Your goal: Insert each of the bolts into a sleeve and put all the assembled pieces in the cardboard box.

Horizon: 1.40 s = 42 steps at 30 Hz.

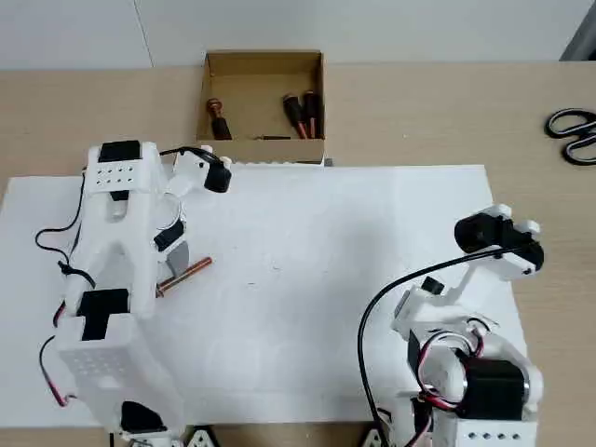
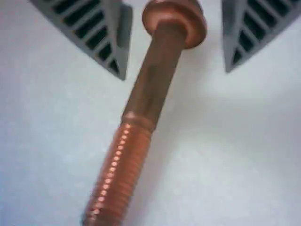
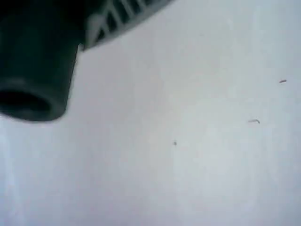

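Left gripper (image 2: 175, 74) open, pointed down astride bolt (image 2: 141, 122); right gripper (image 3: 70, 37) grips sleeve (image 3: 33, 80)

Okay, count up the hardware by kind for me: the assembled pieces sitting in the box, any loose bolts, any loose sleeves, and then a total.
Finished assembled pieces in the cardboard box: 3
Loose bolt on the white sheet: 1
Loose sleeve: 1
Total: 5

You have the box (image 1: 264, 140) at the back of the counter (image 1: 419, 112), behind the sheet (image 1: 307, 307), with three pieces (image 1: 296, 114) in it. The bolt (image 1: 184, 276) lies on the sheet's left side, and the scissors (image 1: 573, 135) lie far right.
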Motion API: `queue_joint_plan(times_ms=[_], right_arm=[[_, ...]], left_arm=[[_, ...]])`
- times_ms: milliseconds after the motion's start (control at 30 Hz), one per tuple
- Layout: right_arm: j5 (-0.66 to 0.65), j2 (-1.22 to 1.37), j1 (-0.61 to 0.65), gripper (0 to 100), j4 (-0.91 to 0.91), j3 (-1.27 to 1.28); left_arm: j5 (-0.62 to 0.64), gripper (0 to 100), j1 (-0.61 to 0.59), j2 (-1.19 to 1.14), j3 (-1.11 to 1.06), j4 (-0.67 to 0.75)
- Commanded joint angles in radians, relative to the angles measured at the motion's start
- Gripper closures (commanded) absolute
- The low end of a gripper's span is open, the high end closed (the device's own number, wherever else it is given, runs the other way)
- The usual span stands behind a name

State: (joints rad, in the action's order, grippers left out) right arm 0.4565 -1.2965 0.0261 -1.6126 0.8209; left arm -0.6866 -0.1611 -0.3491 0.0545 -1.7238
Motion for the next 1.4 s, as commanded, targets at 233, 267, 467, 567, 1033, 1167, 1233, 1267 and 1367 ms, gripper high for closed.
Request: queue_joint_plan(times_ms=[233,267,467,567,1033,1167,1233,1267,1367], right_arm=[[-0.006,-0.005,-0.007,99.5,0.027,-0.005],[-0.006,-0.005,-0.007,99.5,0.027,-0.005],[-0.008,-0.007,-0.007,99.5,0.058,0.020],[-0.008,-0.007,-0.007,99.5,0.061,0.020],[-0.008,-0.007,-0.007,99.5,0.061,0.020],[-0.008,-0.007,-0.007,99.5,0.061,0.020],[-0.008,-0.007,-0.007,99.5,0.061,0.020],[-0.008,-0.007,-0.007,99.5,0.061,0.020],[-0.008,-0.010,-0.007,99.5,0.061,0.020]], left_arm=[[-0.020,87,0.003,0.021,-0.031,-0.029],[-0.021,87,0.002,0.021,-0.035,-0.028],[-0.021,87,0.000,0.005,-0.035,-0.014],[-0.020,87,-0.002,-0.066,-0.031,-0.012],[0.040,99,0.002,-0.249,0.139,-0.029],[0.124,99,0.020,-0.109,0.162,-0.031],[0.186,99,0.043,-0.017,0.160,-0.031],[0.239,99,0.063,0.026,0.160,-0.029],[0.497,99,0.120,0.121,0.160,-0.029]])
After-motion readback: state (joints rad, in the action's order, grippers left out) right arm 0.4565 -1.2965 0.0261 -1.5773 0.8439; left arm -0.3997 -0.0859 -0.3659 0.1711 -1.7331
